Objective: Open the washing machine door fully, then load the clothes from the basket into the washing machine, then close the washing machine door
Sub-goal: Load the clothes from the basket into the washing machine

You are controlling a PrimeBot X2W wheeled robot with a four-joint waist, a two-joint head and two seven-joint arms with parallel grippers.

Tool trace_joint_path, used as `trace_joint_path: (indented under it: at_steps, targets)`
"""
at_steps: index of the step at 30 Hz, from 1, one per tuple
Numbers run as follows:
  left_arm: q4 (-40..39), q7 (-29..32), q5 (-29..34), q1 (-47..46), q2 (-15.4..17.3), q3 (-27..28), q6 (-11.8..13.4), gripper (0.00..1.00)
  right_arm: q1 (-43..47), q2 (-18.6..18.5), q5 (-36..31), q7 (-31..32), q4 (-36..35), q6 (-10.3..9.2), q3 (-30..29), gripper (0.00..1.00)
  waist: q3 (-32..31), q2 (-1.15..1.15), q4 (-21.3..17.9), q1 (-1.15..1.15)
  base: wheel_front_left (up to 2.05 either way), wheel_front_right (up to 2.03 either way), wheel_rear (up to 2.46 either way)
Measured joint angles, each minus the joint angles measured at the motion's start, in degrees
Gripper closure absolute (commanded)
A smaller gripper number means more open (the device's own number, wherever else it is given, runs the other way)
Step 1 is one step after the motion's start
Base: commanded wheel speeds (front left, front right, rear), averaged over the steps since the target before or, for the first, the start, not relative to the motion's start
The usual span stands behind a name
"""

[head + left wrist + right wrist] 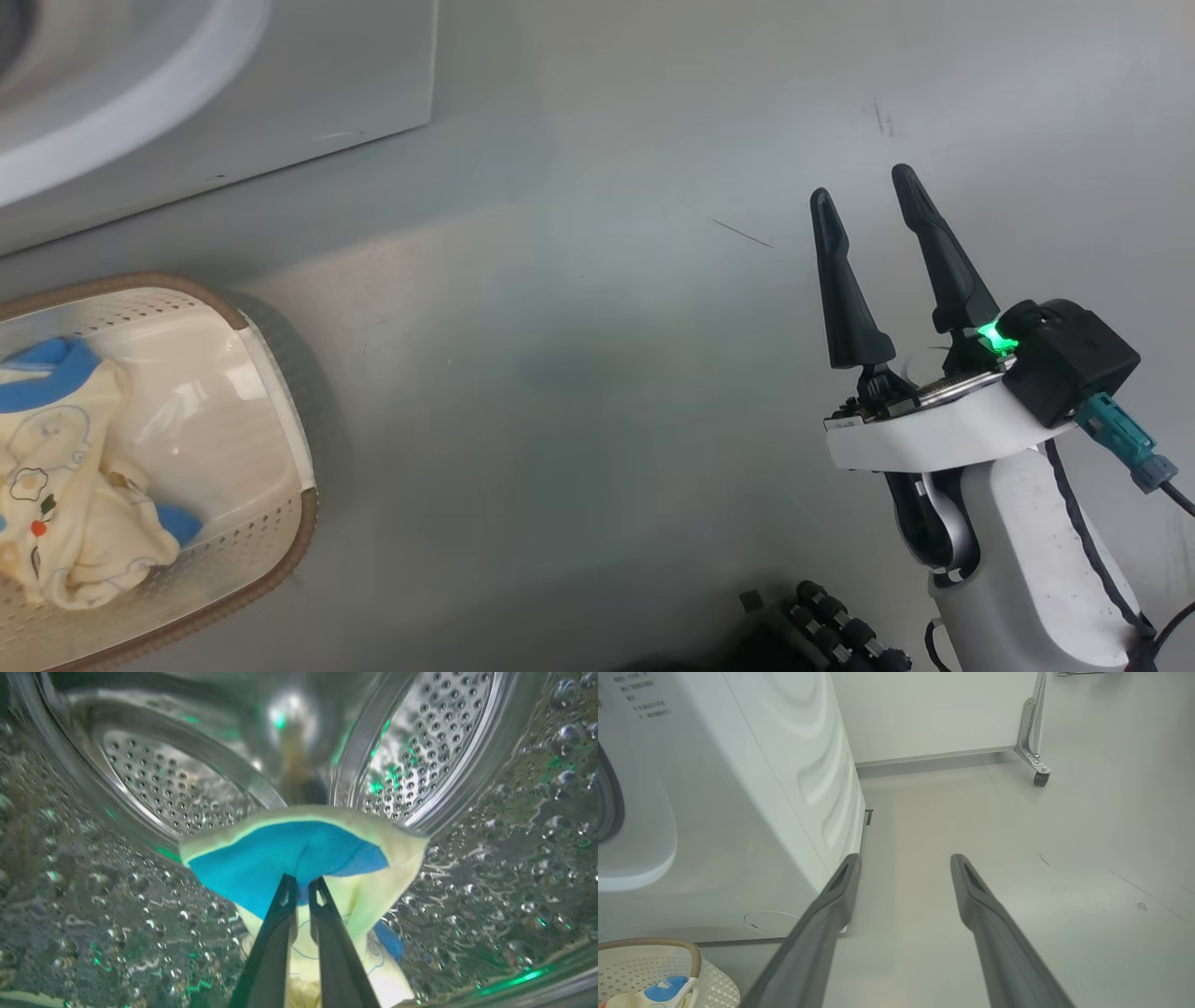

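Observation:
My left gripper point(302, 881) is inside the washing machine's perforated steel drum point(163, 788), shut on the blue collar of a cream-yellow garment point(289, 854) that hangs from its fingers. More clothes point(65, 485) lie in the cream basket point(280, 551) on the floor at the lower left. The washing machine point(280, 103) fills the upper left corner. My right gripper point(864, 182) hovers over bare floor on the right, open and holding nothing. In the right wrist view the right gripper point(906, 858) points past the washing machine point(738, 788), with the basket point(696, 961) at the lower left. The washing machine door is out of view.
Grey floor stretches between the basket and my right arm. A white panel on a caster wheel point(1038, 777) stands at the back right. A dark part of my base point(840, 635) shows at the bottom edge.

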Motion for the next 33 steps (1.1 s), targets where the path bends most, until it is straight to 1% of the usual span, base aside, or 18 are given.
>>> trace_joint_path:
  at_steps: [2, 4, 8, 10, 16, 17, 18, 19, 20, 27, 30, 33]
  targets:
    - [-0.46, -2.21, 1.38, -1.45, 0.80, 0.07, 0.49, 1.00, -0.60, 0.04, 0.08, 0.00, -0.25, -0.33, 0.01, 0.00, 0.81, 0.00, -0.43, 0.00, 0.00, 0.00, 0.00]
    - [0.31, -2.44, 1.92, -2.24, 1.36, 0.04, 0.49, 1.00, -0.89, 0.05, 0.41, 0.00, -0.30, -0.42, 0.00, 0.00, 1.55, 0.00, -0.82, 0.00, 0.00, 0.00, 0.00]
    - [5.09, -2.29, 1.55, -2.00, 0.43, 0.16, 1.01, 1.00, -1.57, 0.05, 0.58, 0.00, -0.29, -0.48, 0.02, 0.00, 2.54, 0.00, -1.38, 0.00, 0.00, 0.00, 0.00]
    - [6.49, -2.13, 1.02, -2.01, -0.14, 0.34, 1.05, 1.00, -1.59, 0.07, 0.58, 0.00, -0.29, -0.88, 0.09, 0.00, 2.82, 0.00, -1.49, 0.00, 0.00, 0.00, 0.00]
    - [10.15, -1.87, -0.57, -2.09, -0.58, 0.45, 0.97, 1.00, -2.09, 0.07, 0.57, 0.00, -0.22, -0.88, 0.09, 0.00, 3.22, 0.00, -1.23, 0.00, 0.00, 0.00, 0.00]
    - [10.72, -1.87, -0.78, -2.13, -0.58, 0.45, 0.91, 0.97, -2.45, 0.07, 0.57, 0.00, -0.19, -0.88, 0.09, 0.00, 3.26, 0.00, -1.16, 0.00, 0.00, 0.00, 0.00]
    - [11.26, -1.87, -1.07, -2.21, -0.67, 0.51, 0.91, 0.67, -2.75, 0.07, 0.57, 0.00, -0.20, -0.88, 0.09, 0.00, 3.30, 0.00, -1.08, 0.00, 0.00, 0.00, 0.00]
    - [11.77, -1.85, -1.29, -2.26, -0.70, 0.53, 0.90, 0.20, -2.86, 0.07, 0.57, 0.00, -0.20, -0.88, 0.11, 0.00, 3.32, 0.00, -1.01, 0.00, 0.00, 0.00, 0.00]
    - [12.29, -1.87, -1.29, -2.27, -0.70, 0.51, 0.70, 0.00, -2.86, 0.07, 0.57, 0.00, -0.16, -0.88, 0.13, 0.00, 3.33, 0.00, -0.94, 0.00, 0.00, 0.00, 0.00]
    - [15.24, -3.46, -1.29, -2.39, -1.16, 0.14, -0.10, 0.00, -3.32, 0.05, 0.55, 0.00, 0.56, -0.88, -0.18, 0.00, 2.68, 0.00, -0.43, 0.00, 0.00, 0.00, 0.00]
    - [15.79, -5.14, -1.29, -2.39, -1.48, 0.09, -0.27, 0.00, -3.73, 0.05, 0.45, 0.00, 0.68, -0.89, -0.51, 0.00, 1.98, 0.00, -0.09, 0.00, 0.00, 0.00, 0.00]
    - [16.28, -7.17, -1.27, -2.31, -2.47, -0.22, -0.53, 0.00, -3.73, 0.05, 0.31, 0.00, 1.04, -0.89, -1.01, 0.00, 1.14, 0.00, 0.37, 0.00, 0.00, 0.00, 0.00]
